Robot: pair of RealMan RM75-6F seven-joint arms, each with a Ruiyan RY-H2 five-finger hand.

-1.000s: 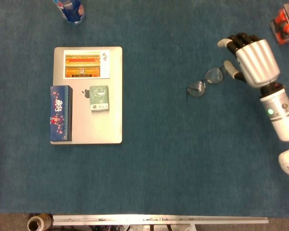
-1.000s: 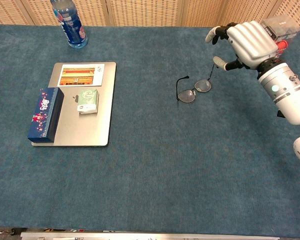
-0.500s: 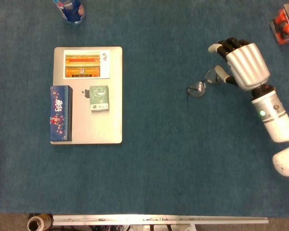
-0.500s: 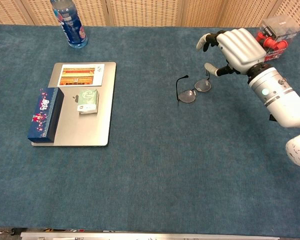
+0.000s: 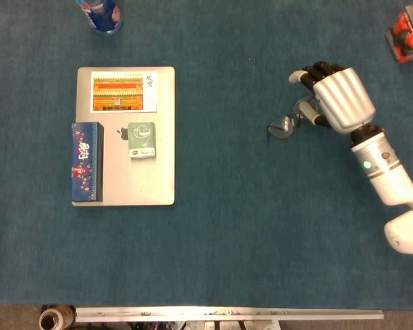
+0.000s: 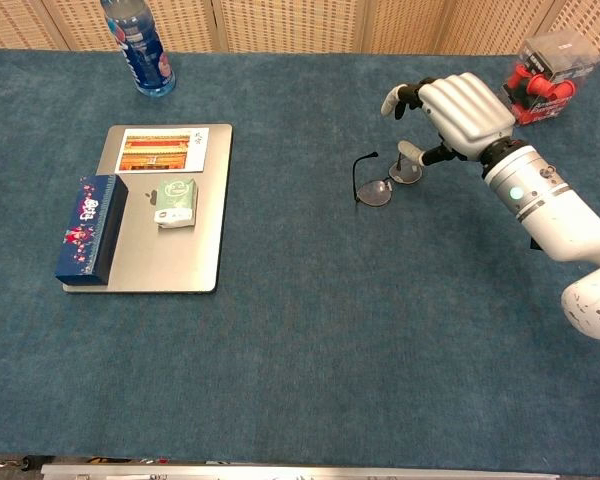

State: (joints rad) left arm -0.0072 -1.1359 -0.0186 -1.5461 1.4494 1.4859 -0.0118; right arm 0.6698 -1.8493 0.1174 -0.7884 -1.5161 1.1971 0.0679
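Note:
My right hand (image 5: pixel 337 96) (image 6: pixel 452 112) hovers over the right end of a pair of black-rimmed glasses (image 5: pixel 282 126) (image 6: pixel 377 187) lying on the blue cloth. Its fingers are apart and curved downward, the thumb close to the right lens, with nothing held. The left lens and one temple arm show clear of the hand. My left hand is in neither view.
A silver laptop (image 5: pixel 162 165) (image 6: pixel 205 240) lies closed at the left, carrying a postcard (image 5: pixel 123 92), a dark blue box (image 5: pixel 87 162) and a green card pack (image 5: pixel 142 140). A water bottle (image 6: pixel 140 45) stands at the far left. A clear box with red parts (image 6: pixel 542 72) sits far right.
My right hand has moved left and slightly nearer, from beside the glasses to above their right lens. The glasses and the other things have not moved.

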